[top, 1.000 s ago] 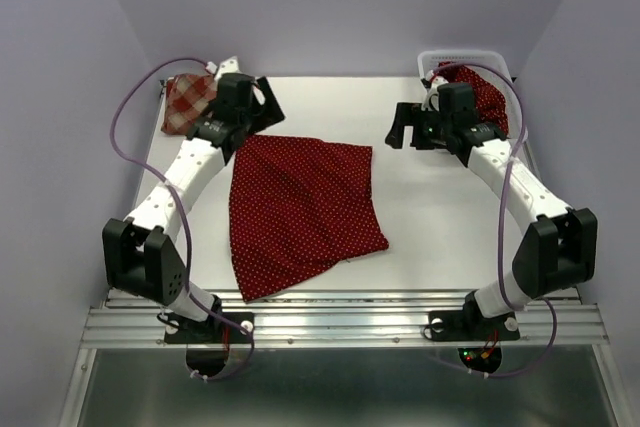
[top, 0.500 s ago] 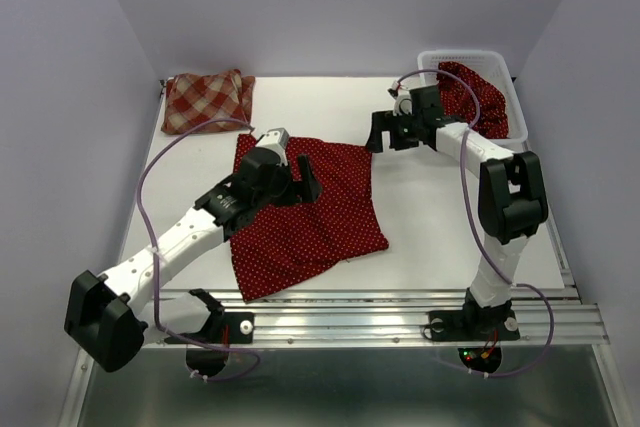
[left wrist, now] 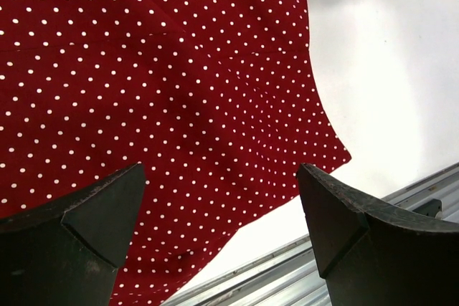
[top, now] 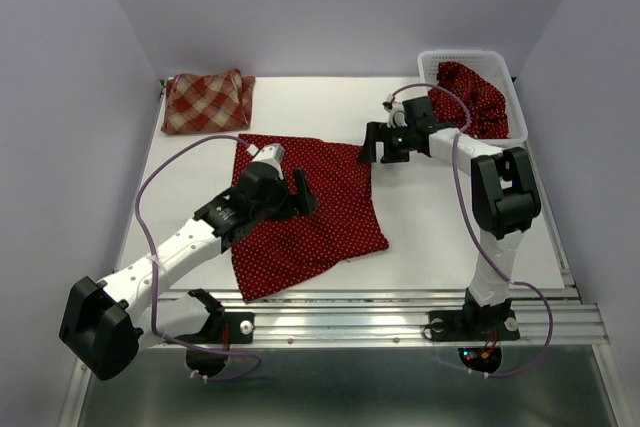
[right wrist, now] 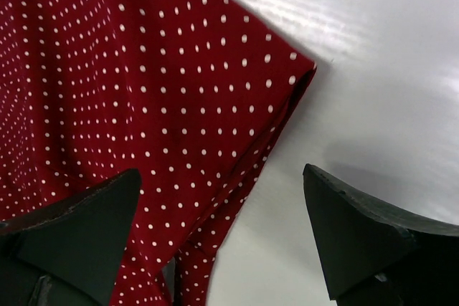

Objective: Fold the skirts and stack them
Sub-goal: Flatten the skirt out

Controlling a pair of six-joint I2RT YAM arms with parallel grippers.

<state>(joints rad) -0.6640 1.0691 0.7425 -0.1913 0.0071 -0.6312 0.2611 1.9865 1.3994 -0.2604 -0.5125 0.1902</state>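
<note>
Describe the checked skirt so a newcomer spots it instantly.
Start at the white table, then go to its far left corner: the checked skirt lies folded there. It is the only red-and-cream check; the spread skirt mid-table and the crumpled skirt in the basket are dark red with white dots.

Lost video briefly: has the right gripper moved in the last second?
Yes. The right gripper has moved left, away from the white basket, and now hangs open over the far right corner of the spread dotted skirt.
</note>
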